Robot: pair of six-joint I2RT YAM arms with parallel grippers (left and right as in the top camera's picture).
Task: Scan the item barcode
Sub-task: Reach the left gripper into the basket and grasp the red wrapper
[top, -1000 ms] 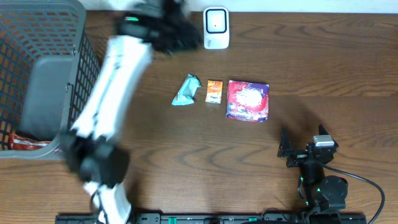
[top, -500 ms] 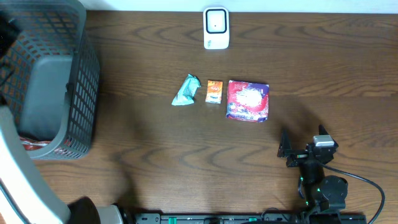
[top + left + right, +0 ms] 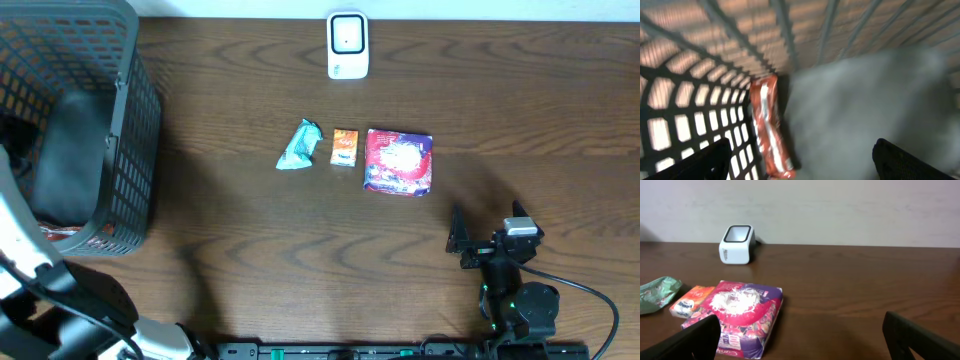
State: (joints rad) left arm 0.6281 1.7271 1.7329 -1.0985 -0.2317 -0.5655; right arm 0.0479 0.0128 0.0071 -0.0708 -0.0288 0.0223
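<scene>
I judge one item still to be scanned, as the red packet (image 3: 771, 127) lies in the basket (image 3: 130, 130) at left under my wide-open, empty left tool (image 3: 800, 155), while the teal packet (image 3: 299, 146), orange packet (image 3: 345, 147) and pink packet (image 3: 399, 161) on the table (image 3: 250, 230), nearer than the scanner (image 3: 347, 45), have already been scanned, with the right tool (image 3: 800, 332) also wide open and empty.

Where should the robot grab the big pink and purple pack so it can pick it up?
Probably best to come from straight above and pinch its near and far edges. The pack lies flat on the table, so nothing fits underneath. The little orange packet crowds one side, but the near and far edges are free.
</scene>
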